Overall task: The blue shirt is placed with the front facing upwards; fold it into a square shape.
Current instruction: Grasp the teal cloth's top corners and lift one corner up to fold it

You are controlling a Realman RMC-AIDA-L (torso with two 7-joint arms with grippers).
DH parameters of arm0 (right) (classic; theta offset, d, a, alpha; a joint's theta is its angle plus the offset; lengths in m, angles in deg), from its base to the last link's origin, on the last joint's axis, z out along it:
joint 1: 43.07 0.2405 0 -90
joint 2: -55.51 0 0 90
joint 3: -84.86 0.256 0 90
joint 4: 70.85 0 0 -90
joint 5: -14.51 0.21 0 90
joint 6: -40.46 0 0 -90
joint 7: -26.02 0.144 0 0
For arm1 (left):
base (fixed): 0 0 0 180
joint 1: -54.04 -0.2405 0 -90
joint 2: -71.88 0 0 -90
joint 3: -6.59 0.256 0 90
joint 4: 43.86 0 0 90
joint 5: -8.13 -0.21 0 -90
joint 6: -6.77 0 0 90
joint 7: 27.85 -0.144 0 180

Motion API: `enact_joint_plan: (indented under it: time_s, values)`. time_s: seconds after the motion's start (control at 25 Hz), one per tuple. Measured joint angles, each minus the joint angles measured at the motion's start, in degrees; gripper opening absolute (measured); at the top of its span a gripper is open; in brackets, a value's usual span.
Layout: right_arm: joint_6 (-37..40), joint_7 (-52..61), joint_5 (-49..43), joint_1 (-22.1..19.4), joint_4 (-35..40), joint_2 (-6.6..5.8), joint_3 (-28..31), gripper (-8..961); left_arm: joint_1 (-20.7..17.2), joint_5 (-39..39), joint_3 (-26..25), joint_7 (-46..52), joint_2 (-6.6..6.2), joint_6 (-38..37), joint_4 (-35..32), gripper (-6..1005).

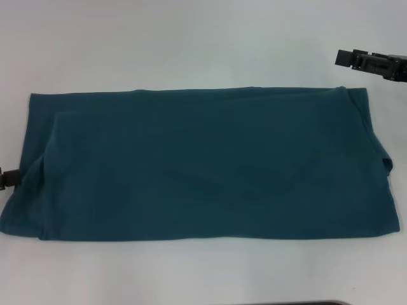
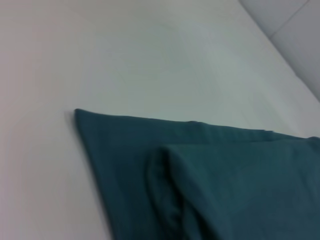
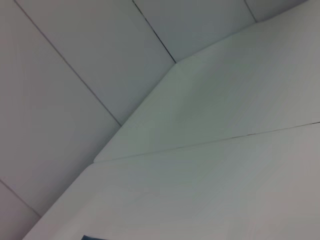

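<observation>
1. The blue shirt (image 1: 203,165) lies across the middle of the head view as a long, wide band on the white table (image 1: 191,44), running from the left edge almost to the right edge. Only plain teal cloth shows; no lettering or collar is visible.
2. At the left end, one layer lies over another, with a soft ridge running down near that end. The left wrist view shows the same corner (image 2: 80,114) flat on the table, with a folded layer on top of it.
3. The left gripper (image 1: 6,178) peeks in at the left edge of the frame, mid-height, right at the shirt's left end. It is open.
4. The right gripper (image 1: 372,62) hangs in the upper right corner, clear of the shirt and above its right end. I cannot tell its state.
5. Judged from the layout, the lengthwise folds look done, and the band has yet to be folded end over end.
6. The next move likely calls for gripping both corners of one short end, lifting them together and carrying them over to the other end so the edges line up.
</observation>
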Motion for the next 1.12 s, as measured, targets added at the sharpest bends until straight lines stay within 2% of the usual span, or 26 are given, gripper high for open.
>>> enact_joint_plan:
  time_s: [0.24, 0.56, 0.84, 1.12]
  values:
    - [-0.44, 1.64, 0.01, -0.25, -0.54, -0.19, 0.01, 786, 1.35, -2.01, 0.63, -0.13, -0.23, 2.81, -2.34, 723]
    - [-0.44, 1.79, 0.01, -0.46, -0.45, -0.21, 0.01, 786, 3.81, -1.66, 0.24, -0.56, -0.31, 0.9, -2.72, 724]
    - [-0.04, 1.79, -0.25, -0.62, -0.2, -0.22, -0.03, 785, 6.96, -1.67, 1.39, -1.53, 0.94, -3.44, -3.1, 724]
    - [0.01, 1.79, -0.36, -0.7, -0.08, -0.13, -0.29, 785, 7.86, -2.09, 5.19, -0.81, 2.43, 3.14, -4.31, 724]
